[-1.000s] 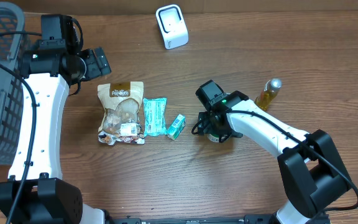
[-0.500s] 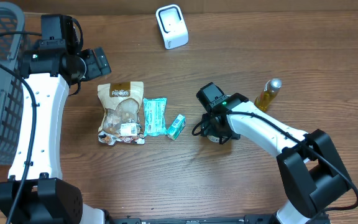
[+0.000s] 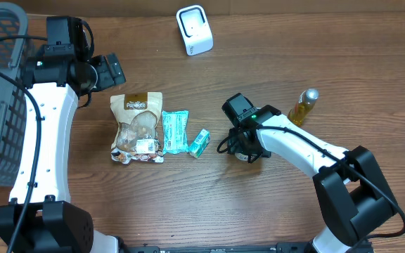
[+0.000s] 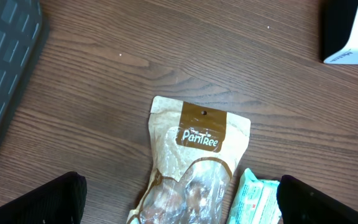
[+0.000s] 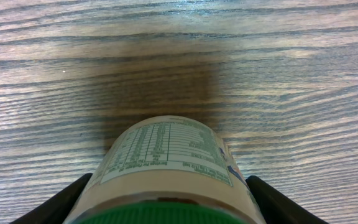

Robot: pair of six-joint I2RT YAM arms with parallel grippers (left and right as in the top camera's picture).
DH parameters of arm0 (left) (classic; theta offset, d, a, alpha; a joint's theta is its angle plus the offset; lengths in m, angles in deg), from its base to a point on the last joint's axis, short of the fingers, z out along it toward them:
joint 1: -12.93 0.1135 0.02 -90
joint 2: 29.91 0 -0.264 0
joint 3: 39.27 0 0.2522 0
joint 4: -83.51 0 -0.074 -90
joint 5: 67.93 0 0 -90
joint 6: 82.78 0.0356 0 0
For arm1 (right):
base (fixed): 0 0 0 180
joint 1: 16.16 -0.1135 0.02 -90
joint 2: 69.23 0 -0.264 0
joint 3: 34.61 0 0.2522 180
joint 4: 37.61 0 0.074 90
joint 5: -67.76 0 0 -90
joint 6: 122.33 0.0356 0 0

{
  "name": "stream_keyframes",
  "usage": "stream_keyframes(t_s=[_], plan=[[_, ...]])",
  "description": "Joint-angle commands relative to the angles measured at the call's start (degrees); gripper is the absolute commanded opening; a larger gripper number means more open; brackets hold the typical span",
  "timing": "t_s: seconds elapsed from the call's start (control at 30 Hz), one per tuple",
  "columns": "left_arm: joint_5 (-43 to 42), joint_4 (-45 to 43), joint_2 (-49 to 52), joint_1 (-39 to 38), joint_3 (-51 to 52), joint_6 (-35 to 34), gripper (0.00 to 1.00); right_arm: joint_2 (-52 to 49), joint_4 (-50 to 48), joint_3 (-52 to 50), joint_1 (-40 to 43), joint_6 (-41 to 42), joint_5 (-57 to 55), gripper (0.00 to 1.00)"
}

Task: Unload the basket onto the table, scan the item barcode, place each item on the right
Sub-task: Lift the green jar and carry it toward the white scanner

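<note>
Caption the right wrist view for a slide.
Right gripper clasping a green-capped jar on the wood table.

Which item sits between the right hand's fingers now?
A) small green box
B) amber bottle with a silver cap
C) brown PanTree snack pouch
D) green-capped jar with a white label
D: the right wrist view shows the green-capped jar with a white label flanked by both fingers of the right hand.

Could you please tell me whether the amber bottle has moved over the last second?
No. The amber bottle sits just where it did, the same way right of and below the white scanner.
</note>
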Motion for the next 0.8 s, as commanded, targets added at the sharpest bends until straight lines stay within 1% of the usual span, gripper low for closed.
stream_keyframes(t_s=[0.0,0.1,0.13,0.17,0.23,0.37,0.47,0.5,0.6,0.63,0.7,0.73,0.77], plan=[[0.4,0.0,-0.1,-0.4,-0.5,0.4,0.99,0.0,-0.2,-0.2,0.2,0.2,-0.8,0.70],[0.4,0.0,-0.1,-0.4,-0.5,0.4,1.00,0.0,1.4,2.2,0.2,0.1,-0.1,0.59],[0.4,0.0,-0.1,-0.4,-0.5,0.4,1.00,0.0,2.8,4.0,0.2,0.1,0.3,0.55],[0.4,0.0,-0.1,-0.4,-0.5,0.4,1.00,0.0,5.2,6.7,0.2,0.1,0.5,0.53],[0.4,0.0,-0.1,-0.4,-0.5,0.4,0.99,0.0,8.2,10.0,0.2,0.1,0.5,0.53],[0.4,0.0,-0.1,-0.4,-0.5,0.4,1.00,0.0,16.3,22.0,0.2,-0.2,1.6,0.53],[0.4,0.0,-0.1,-0.4,-0.5,0.4,1.00,0.0,18.7,28.5,0.9,-0.3,10.8,0.53],[0.4,0.0,-0.1,-0.4,-0.5,0.4,1.00,0.0,18.2,29.8,1.1,-0.3,19.5,0.53],[0.4,0.0,-0.1,-0.4,-0.5,0.4,1.00,0.0,16.9,29.8,1.1,-0.3,31.0,0.52],[0.4,0.0,-0.1,-0.4,-0.5,0.4,0.99,0.0,17.1,29.8,1.1,-0.3,33.7,0.47],[0.4,0.0,-0.1,-0.4,-0.5,0.4,1.00,0.0,18.8,29.8,1.1,-0.3,39.1,0.47],[0.4,0.0,-0.1,-0.4,-0.5,0.4,1.00,0.0,19.5,29.8,1.1,-0.2,40.9,0.48],[0.4,0.0,-0.1,-0.4,-0.5,0.4,1.00,0.0,20.3,29.8,1.1,-0.2,42.9,0.56]])
